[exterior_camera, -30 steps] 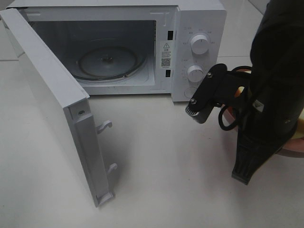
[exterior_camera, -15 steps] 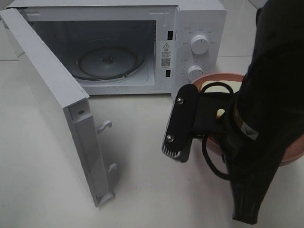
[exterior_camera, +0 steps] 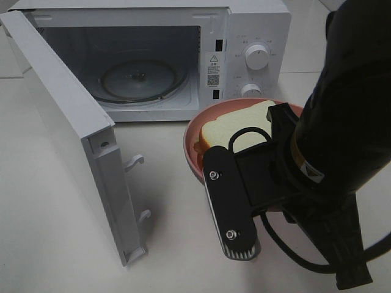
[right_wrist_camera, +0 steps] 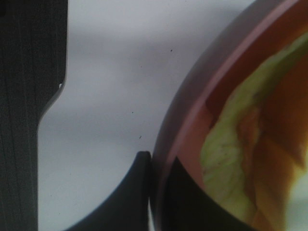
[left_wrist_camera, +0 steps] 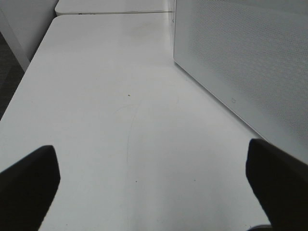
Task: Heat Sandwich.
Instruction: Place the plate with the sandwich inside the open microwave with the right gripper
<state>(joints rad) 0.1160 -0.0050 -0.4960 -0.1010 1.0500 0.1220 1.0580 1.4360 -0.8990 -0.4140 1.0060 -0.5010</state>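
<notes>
The sandwich (exterior_camera: 235, 129), white bread with tan crust, lies on a round pink plate (exterior_camera: 192, 149) held above the table in front of the open microwave (exterior_camera: 256, 24). My right gripper (right_wrist_camera: 154, 192) is shut on the plate's rim (right_wrist_camera: 192, 115). In the exterior view the right arm and its camera block (exterior_camera: 232, 210) hide the gripper. The right wrist view shows the sandwich's bread and crust close up, tinted yellow-green and orange. My left gripper (left_wrist_camera: 154, 192) is open and empty over bare table. It is out of the exterior view.
The microwave door (exterior_camera: 61, 122) stands swung open at the left, its latch hooks (exterior_camera: 135, 162) pointing right. The glass turntable (exterior_camera: 139, 79) inside carries nothing. Two knobs (exterior_camera: 256, 56) sit on the right panel. A white dotted panel (left_wrist_camera: 240, 62) stands beside the left gripper.
The right arm has swung left and forward with the plate. The sandwich, hidden behind the arm before, now shows in front of the microwave's control panel.
</notes>
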